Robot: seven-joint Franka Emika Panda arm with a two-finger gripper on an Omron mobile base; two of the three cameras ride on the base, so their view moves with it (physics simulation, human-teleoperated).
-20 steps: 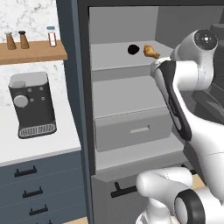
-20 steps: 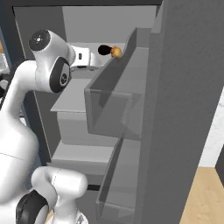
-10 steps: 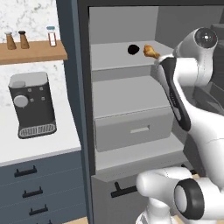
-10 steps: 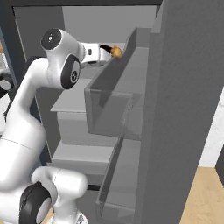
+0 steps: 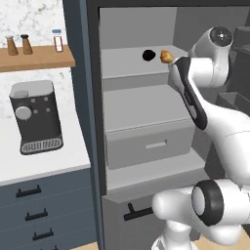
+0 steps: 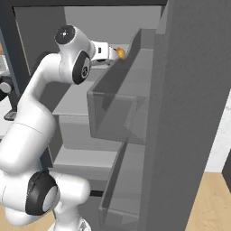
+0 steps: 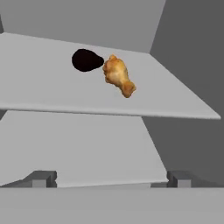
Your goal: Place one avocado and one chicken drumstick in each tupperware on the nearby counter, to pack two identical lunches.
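A dark avocado (image 7: 86, 60) and a golden chicken drumstick (image 7: 118, 75) lie side by side on the upper shelf (image 7: 39, 92) of the open fridge; they also show as avocado (image 5: 148, 55) and drumstick (image 5: 166, 56). My gripper (image 7: 109, 179) is open and empty, level with that shelf and a short way in front of the drumstick. From the right, the gripper (image 6: 113, 52) points at the drumstick (image 6: 120, 53). The counter (image 5: 49, 163) lies left of the fridge. The tupperware is out of view.
A black coffee machine (image 5: 35, 117) stands on the counter under a wooden wall shelf (image 5: 34, 57) with shakers. Below the food shelf are another shelf and a grey drawer (image 5: 149, 144). The open fridge door with its bins (image 6: 135, 103) stands close on the right.
The arm has reached further into the fridge, bringing the open hand closer to the drumstick. The food has not moved.
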